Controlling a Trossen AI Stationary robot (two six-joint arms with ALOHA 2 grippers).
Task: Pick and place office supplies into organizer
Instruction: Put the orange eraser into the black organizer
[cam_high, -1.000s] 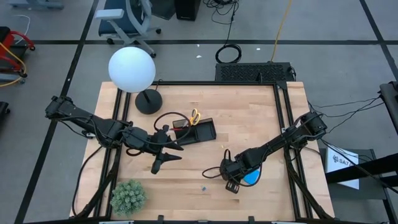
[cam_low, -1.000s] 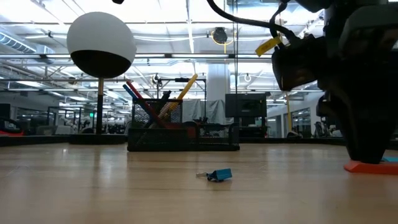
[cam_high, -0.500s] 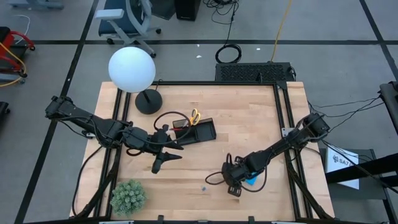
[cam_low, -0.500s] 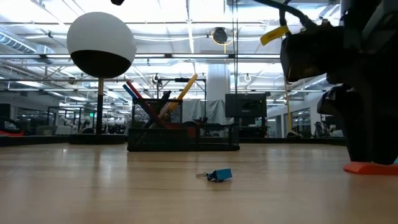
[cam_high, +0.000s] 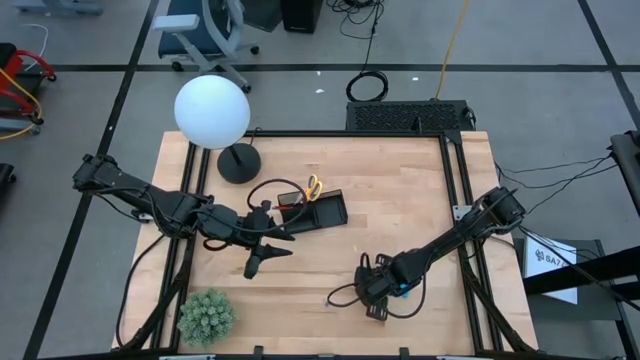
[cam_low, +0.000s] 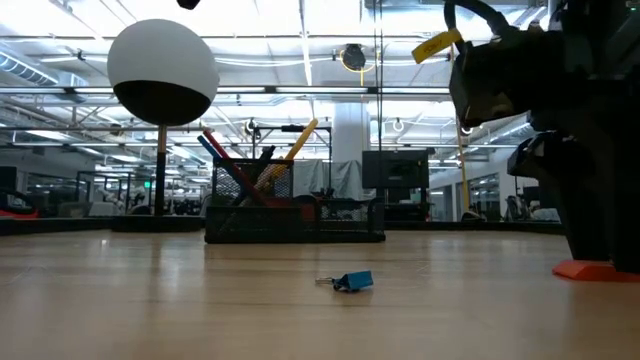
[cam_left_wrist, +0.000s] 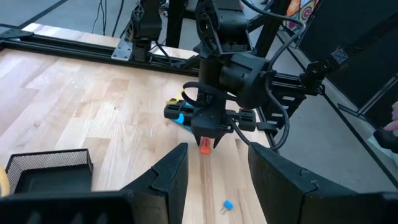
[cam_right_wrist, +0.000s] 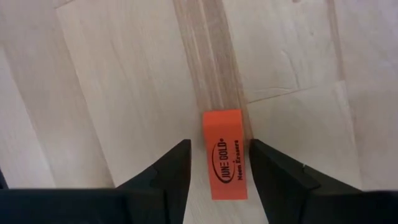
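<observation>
- Right gripper (cam_right_wrist: 214, 163) has its fingers (cam_right_wrist: 169, 171) spread apart on either side of an orange eraser (cam_right_wrist: 225, 163), which lies flat on the wood. Nothing is squeezed yet as far as I can tell; it looks lined up for a pinch.
- Left gripper (cam_left_wrist: 213, 168) is also spread wide with nothing in it, hanging just in front of the organizer (cam_high: 318, 212) near the middle of the table (cam_high: 400, 190). Looks like it's just waiting.
- Progress: the organizer already has stuff in it. From table level you can see a blue pen (cam_low: 212, 148), a red one and a yellowish stick poking up out of the mesh, and the yellow-handled scissors (cam_high: 312, 187) are at its back edge in the overhead shot.
- Still out on the table: the eraser under the right gripper, a little blue clip (cam_low: 352, 281) sitting alone toward the front edge, and something blue (cam_left_wrist: 178, 117) just behind the right gripper, mostly hidden by the arm. So I'd guess a bit over halfway, three pieces left.
- Around: a globe lamp (cam_high: 212, 111) at the back left corner and a small green plant (cam_high: 206, 316) at the front left.
- In the way: the left arm sits right by the organizer, so the right one may need it to clear off before dropping anything in.
</observation>
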